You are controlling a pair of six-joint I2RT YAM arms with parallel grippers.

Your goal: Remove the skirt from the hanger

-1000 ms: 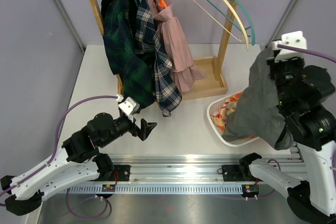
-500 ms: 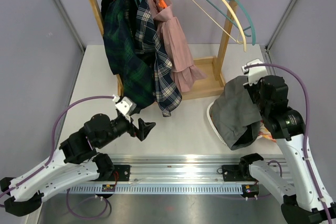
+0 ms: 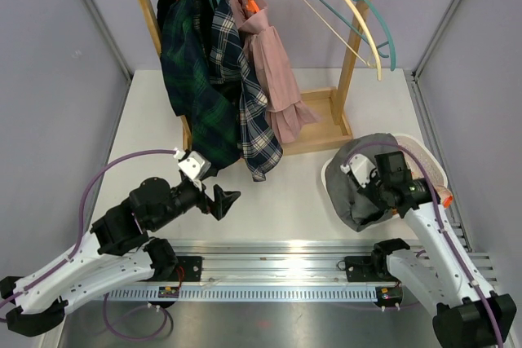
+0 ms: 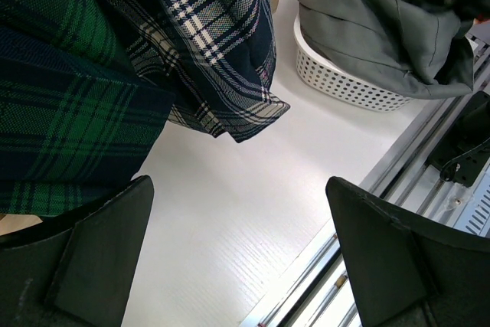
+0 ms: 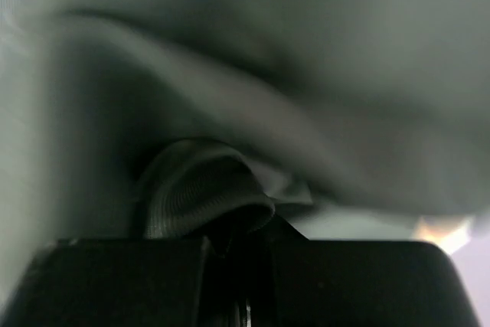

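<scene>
– Right gripper on my feed is clenched on a fold of the grey skirt; the wrist view shows cloth pinched between the jaws.
– Where is the skirt sitting?
– Down in the white basket at the right of the desk, heaped over its left rim, with my right arm bent low over it. It is off the wooden rack. A cream hanger and a teal hanger hang bare at the rack's right end.
– And your left side?
– Left gripper is released, jaws spread wide, hovering well above the desk and holding nothing. It sits near the hem of the navy-and-white plaid garment, not touching it.
– What else is on the rack?
– A dark green plaid garment on the left, the navy plaid beside it, then a pink garment, all bunched together on orange and teal hangers.
</scene>
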